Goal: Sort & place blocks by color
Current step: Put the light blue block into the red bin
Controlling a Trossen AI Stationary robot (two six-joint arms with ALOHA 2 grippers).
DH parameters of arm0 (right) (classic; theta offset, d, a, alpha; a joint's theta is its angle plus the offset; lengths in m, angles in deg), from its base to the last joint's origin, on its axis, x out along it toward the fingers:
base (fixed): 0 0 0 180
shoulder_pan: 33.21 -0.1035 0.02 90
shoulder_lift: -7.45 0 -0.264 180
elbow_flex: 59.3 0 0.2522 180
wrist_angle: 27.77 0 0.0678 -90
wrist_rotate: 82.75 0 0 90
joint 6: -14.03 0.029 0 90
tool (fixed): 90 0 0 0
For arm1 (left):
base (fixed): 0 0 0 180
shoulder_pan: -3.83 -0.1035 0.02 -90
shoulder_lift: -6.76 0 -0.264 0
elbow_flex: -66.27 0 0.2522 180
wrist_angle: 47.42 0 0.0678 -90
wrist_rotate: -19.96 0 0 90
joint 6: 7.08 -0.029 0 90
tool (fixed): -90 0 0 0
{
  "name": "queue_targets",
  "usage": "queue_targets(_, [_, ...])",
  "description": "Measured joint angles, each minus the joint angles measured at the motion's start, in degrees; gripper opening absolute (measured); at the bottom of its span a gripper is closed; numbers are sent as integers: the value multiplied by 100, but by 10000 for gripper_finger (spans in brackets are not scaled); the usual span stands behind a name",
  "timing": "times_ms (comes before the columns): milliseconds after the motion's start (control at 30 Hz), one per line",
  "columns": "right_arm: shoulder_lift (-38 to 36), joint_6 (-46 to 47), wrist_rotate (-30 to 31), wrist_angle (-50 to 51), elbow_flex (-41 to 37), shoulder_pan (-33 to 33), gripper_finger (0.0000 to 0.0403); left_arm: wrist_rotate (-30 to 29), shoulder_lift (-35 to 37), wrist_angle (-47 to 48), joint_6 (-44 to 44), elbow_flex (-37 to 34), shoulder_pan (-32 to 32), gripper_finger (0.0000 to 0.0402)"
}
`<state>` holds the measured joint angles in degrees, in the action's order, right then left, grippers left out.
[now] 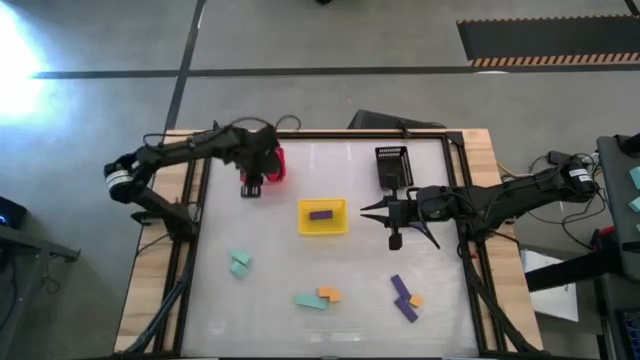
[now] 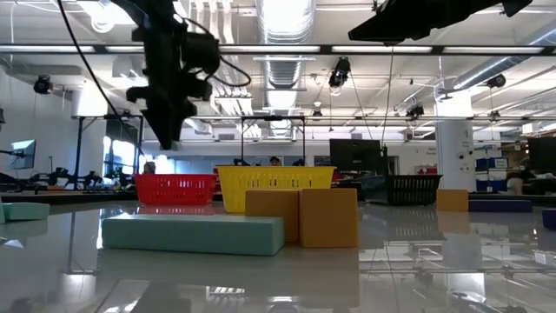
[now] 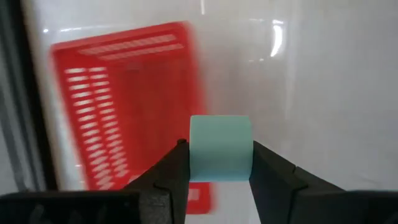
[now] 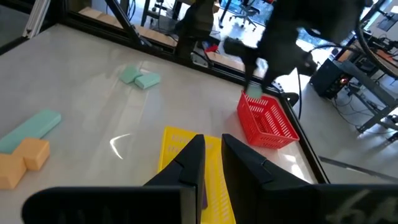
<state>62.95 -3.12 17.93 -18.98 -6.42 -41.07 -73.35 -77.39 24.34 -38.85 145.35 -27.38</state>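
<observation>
Robotics lab: exposed ducts [image 2: 287, 22], equipment benches.

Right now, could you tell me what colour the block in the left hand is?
Teal-green block, clearest in the left wrist view.

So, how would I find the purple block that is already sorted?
Look at the middle of the table, where the yellow basket stands between the red and black ones. The purple block lies inside it; the other purple blocks lie loose on the table.

The table [image 1: 330, 310] carried red [image 1: 274, 165], yellow [image 1: 323, 216] and black [image 1: 392, 166] baskets. Teal [image 1: 240, 263], orange [image 1: 329, 294] and purple [image 1: 402, 297] blocks lay beyond the right gripper [image 1: 378, 213].
</observation>
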Motion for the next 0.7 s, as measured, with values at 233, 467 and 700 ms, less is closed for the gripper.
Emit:
queue_targets(233, [0, -42, 6, 2, 0, 0, 43, -13, -564, -636, -634, 0, -786, 114])
queue_targets(467, [0, -43, 70, 5, 0, 0, 43, -23, -1219, -908, -1056, 98, -1009, 114])
queue_targets(700, [0, -44, 155, 35, 0, 0, 43, -79, -1559, -1041, -1121, 151, -1009, 117])
